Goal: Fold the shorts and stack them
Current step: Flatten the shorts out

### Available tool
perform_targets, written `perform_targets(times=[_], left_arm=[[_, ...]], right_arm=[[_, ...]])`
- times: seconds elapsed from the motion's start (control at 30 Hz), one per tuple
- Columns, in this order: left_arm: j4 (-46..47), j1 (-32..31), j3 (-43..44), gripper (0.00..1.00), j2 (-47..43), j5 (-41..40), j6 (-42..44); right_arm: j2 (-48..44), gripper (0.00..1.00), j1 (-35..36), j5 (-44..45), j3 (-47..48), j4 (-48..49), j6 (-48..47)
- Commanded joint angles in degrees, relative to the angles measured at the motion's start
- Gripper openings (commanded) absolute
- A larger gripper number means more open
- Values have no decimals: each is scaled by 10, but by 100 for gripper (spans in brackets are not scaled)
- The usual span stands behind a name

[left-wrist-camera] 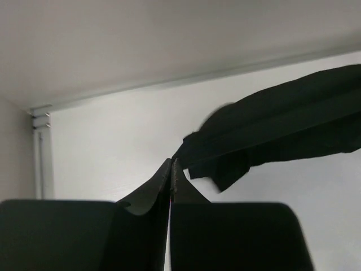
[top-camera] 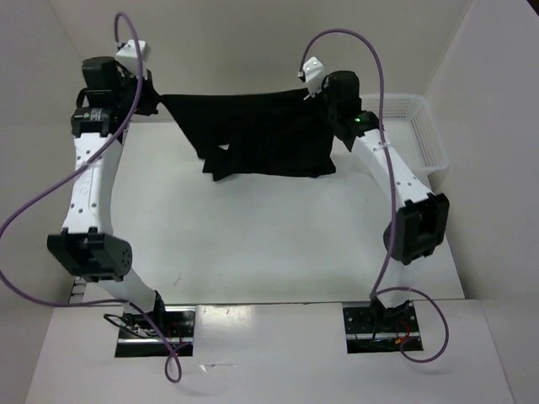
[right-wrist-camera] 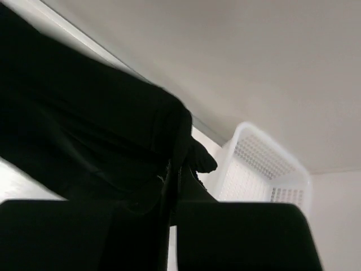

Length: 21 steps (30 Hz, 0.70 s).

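Note:
The black shorts [top-camera: 253,135] hang stretched between my two grippers above the far part of the white table, their lower edge drooping onto the table. My left gripper [top-camera: 157,99] is shut on the shorts' left corner; in the left wrist view its tips [left-wrist-camera: 171,164] pinch the cloth [left-wrist-camera: 282,124], which trails off to the right. My right gripper [top-camera: 313,94] is shut on the right corner; in the right wrist view the cloth [right-wrist-camera: 84,130] fills the left side and the tips [right-wrist-camera: 175,169] are closed on it.
A white mesh basket [top-camera: 421,135] stands at the table's far right, also in the right wrist view [right-wrist-camera: 259,164]. White walls enclose the table at the back and sides. Both arm bases sit at the near edge.

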Motion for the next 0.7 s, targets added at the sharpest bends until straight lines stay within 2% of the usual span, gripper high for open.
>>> perform_targets(times=[0.0,0.03,0.07,0.13,0.3,0.43,0.53,0.67], left_arm=[[3,25,-40,0,-60,-23,4],[3,25,-72,0,-90,-28,4],[3,25,-142,0,-104,-28,4],[-8,25,-209,0,-137,-28,4],[-52,14,-412,0,-200,-44,4],[-109,-38,-542,0,-243,-65,4],[-130,-53,-600,0,-256,-87,4],[-130,-53,-638,0,-262,-144,4]], right_arm=[[-95,0,48,-9,-66,-7,-10],[-133,0,71,-9,-103,-12,-51],[-152,0,84,-2,-179,-12,-74],[-189,0,123,8,-274,-24,-126],[-216,0,174,-30,-378,-113,-171],[-236,0,211,-9,-502,-125,-241],[-241,0,248,3,-543,-125,-263],[-241,0,259,-60,-533,-163,-232]])
